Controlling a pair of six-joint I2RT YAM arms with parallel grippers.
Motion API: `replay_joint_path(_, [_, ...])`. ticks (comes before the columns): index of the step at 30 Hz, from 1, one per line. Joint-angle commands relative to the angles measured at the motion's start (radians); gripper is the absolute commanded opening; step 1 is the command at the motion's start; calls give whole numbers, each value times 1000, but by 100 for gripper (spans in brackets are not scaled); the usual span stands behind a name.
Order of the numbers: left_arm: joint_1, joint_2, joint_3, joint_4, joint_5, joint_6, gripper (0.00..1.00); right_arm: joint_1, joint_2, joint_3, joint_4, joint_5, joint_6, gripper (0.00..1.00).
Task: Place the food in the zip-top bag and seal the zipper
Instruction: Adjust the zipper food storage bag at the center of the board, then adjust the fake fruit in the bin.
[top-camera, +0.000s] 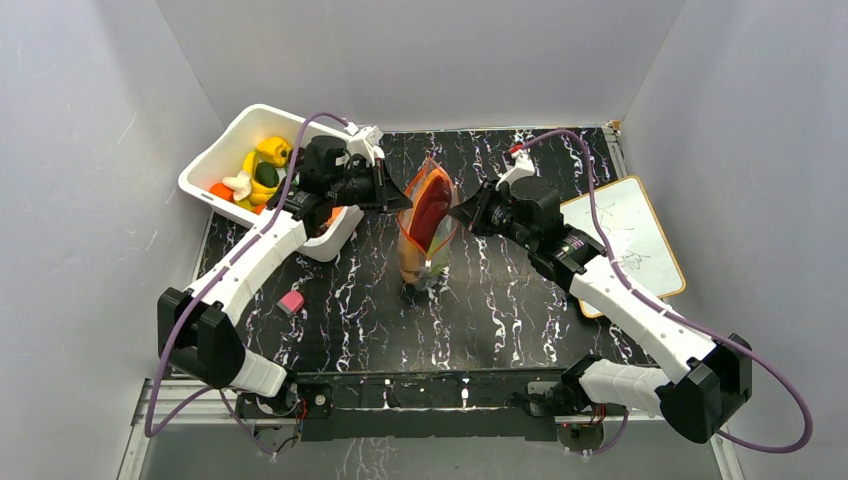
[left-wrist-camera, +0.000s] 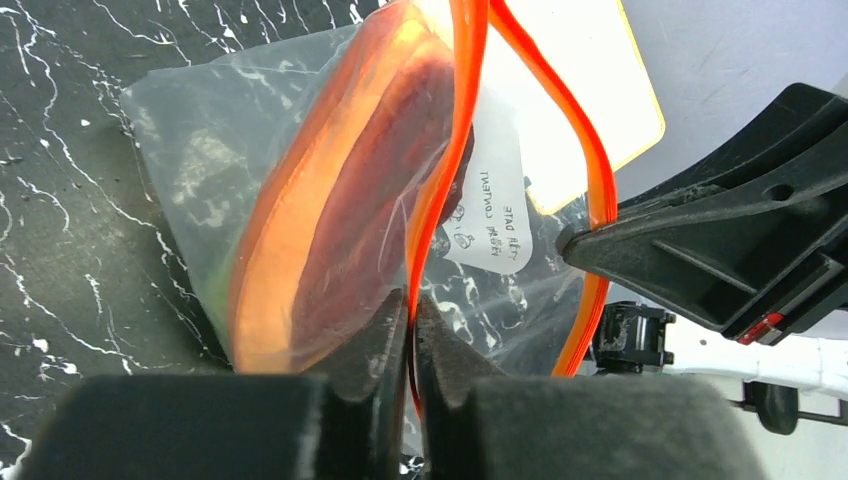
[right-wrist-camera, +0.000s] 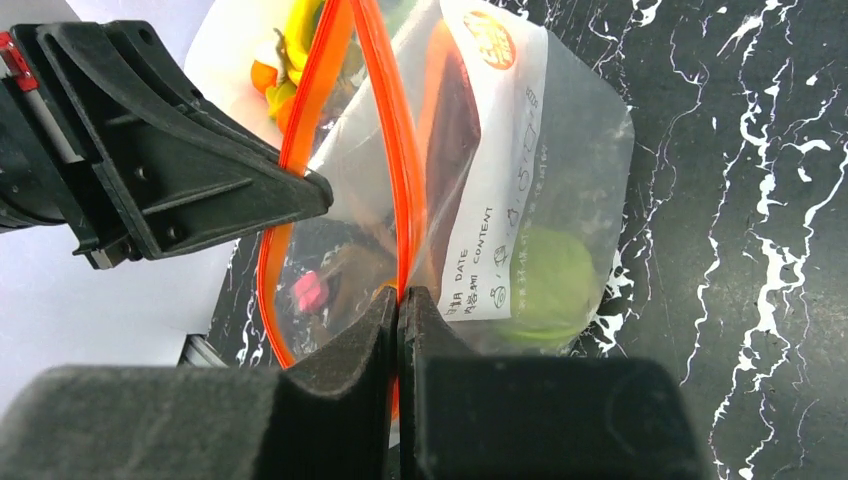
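The clear zip-top bag (top-camera: 428, 228) hangs over the middle of the table between my two grippers. My left gripper (top-camera: 407, 203) is shut on one side of the red-orange zipper (left-wrist-camera: 463, 120). On the other side of the zipper (right-wrist-camera: 395, 150) my right gripper (top-camera: 456, 213) is shut. The two strips bow apart, so the mouth gapes. Inside the bag lie a hot dog and a pale-green cabbage (right-wrist-camera: 550, 285). More food (top-camera: 262, 167), yellow, green and orange, sits in the white bin.
The white bin (top-camera: 215, 150) stands at the back left, close beside my left arm. A small pink block (top-camera: 291, 303) lies on the table near the left arm. A whiteboard (top-camera: 630, 235) lies at the right edge. Grey walls enclose the table.
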Motion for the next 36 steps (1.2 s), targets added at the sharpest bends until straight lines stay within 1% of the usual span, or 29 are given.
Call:
replay_joint_path(1, [-3,-6,38,-31,-8,15,11,2,-13,-1,108,-16,2,0])
replay_joint_path(3, [-3,-10,43,-44,-22,22,27,2,-12,-7,120,-20,14,0])
replay_joint_path(5, [-3,-14,65,-74,-61,53,40,1,-3,4,124,-26,23,0])
replay_joint_path(9, [-3,-15,115,-148,-180,108,58,2,17,35,125,-36,20,0])
replay_joint_path(12, [-3,-1,176,-204,-245,142,68,2,21,47,122,-41,13,0])
replay_joint_path(13, [-2,3,197,-223,-264,152,73,2,22,50,118,-43,13,0])
replay_joint_path(14, [-2,4,218,-239,-285,159,83,2,24,58,110,-44,8,0])
replay_joint_path(16, [-2,3,248,-262,-338,171,90,1,24,69,84,-40,-4,0])
replay_joint_path(22, [23,28,309,-320,-503,241,98,2,12,81,54,-8,-38,0])
replay_joint_path(25, [79,64,325,-342,-517,274,98,2,15,91,55,-9,-51,0])
replay_joint_path(28, [167,90,300,-307,-497,285,98,2,16,92,71,-15,-56,0])
replay_joint_path(30, [235,114,293,-281,-502,297,97,2,16,96,78,-16,-56,0])
replay_joint_path(32, [288,150,300,-262,-506,296,93,2,23,101,83,-22,-57,0])
replay_joint_path(34, [330,192,312,-253,-493,291,88,2,38,110,82,-26,-58,0])
replay_joint_path(36, [355,224,309,-233,-497,299,86,2,51,125,75,-33,-63,0])
